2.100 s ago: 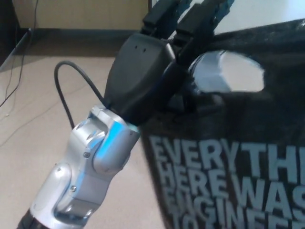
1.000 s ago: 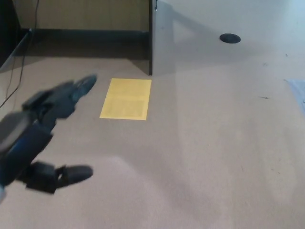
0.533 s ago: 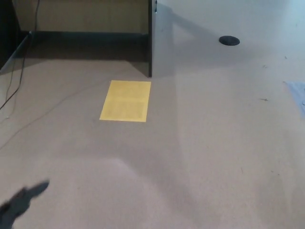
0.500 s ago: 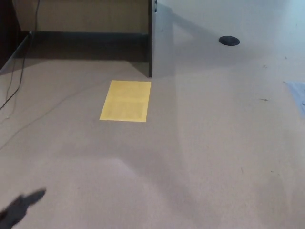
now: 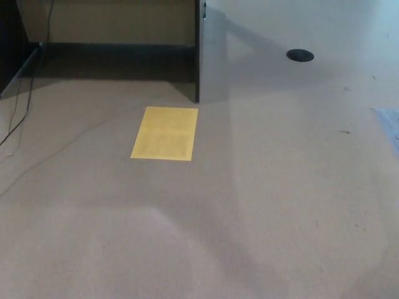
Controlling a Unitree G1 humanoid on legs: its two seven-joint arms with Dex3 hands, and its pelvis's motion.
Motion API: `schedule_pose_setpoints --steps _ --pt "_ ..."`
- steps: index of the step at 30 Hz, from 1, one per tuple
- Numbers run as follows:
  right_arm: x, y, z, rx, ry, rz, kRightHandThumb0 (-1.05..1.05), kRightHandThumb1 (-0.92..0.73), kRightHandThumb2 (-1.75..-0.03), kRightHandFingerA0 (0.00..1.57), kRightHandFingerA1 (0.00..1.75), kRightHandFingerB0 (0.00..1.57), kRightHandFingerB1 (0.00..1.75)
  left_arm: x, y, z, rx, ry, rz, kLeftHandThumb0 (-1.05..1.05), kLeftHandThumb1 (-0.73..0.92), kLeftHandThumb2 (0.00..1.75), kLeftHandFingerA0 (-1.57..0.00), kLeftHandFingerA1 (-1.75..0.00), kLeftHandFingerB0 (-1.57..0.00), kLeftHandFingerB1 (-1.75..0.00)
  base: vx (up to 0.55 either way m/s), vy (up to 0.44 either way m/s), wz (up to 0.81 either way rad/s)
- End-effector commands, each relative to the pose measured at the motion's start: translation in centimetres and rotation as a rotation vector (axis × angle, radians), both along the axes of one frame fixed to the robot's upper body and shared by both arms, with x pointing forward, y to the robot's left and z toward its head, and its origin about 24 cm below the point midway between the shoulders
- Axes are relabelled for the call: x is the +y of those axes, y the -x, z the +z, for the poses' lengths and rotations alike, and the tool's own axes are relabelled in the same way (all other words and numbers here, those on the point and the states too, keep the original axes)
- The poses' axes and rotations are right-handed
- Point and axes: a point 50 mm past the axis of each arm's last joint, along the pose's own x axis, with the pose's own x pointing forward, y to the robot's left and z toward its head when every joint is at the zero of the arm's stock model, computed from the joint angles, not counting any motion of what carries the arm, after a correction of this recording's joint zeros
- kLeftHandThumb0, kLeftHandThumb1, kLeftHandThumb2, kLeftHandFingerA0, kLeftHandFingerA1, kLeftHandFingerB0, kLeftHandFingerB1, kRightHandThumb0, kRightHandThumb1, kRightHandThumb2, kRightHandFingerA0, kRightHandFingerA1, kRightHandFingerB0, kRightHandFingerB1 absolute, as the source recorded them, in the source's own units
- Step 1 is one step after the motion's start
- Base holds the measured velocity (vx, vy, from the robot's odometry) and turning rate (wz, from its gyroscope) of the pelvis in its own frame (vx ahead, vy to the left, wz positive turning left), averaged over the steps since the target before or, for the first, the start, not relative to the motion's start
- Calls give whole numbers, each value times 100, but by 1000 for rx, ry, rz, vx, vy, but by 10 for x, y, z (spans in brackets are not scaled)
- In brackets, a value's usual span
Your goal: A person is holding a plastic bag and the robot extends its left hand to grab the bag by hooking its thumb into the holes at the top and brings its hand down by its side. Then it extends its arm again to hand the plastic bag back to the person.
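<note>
Yellow sheet (image 5: 164, 133) on floor (image 5: 280, 187), blue one at right edge.

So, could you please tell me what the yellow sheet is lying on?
The yellow sheet lies flat on bare tan carpet, just in front of the dark partition edge. What, if anything, is under it cannot be seen.

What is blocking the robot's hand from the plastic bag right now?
That cannot be judged: neither hand, the bag nor the person shows in the head view. Floor is visible, with a flat yellow sheet, a dark round spot, a cable at the left edge, a blue sheet at the right edge and dark furniture at the back.
</note>
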Motion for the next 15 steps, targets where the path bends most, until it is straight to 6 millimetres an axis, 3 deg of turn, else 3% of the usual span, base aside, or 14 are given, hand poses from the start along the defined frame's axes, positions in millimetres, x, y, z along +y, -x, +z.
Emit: schedule_pose_setpoints --steps 1,5,6,7,15 --pt "-5 -6 5 -56 -8 -66 -28 -67 -60 78 50 61 43 10 -1 -4 -84 -178 -11 -46 57 58 -40 -36 -30 -31 0 0 0" --pt "-6 -5 5 -53 -9 -53 -29 -67 -59 75 49 61 43 11 -1 -11 -11 -163 -9 -46 59 58 -42 -35 -40 -34 0 0 0" --pt "-6 -4 5 -48 -6 -54 -29 -67 -59 77 49 61 43 11 0 -14 17 -147 2 -57 46 78 -39 -48 -41 -48 0 0 0" --pt "-6 -2 5 -47 -7 -54 -28 -67 -60 76 50 62 44 11 0 -16 26 -149 3 -44 56 57 -47 -37 -50 -37 0 0 0" --pt "-9 2 3 -19 9 -56 -28 -68 -60 78 49 62 43 13 4 -19 29 -94 33 -43 53 57 -48 -40 -50 -37 0 0 0"
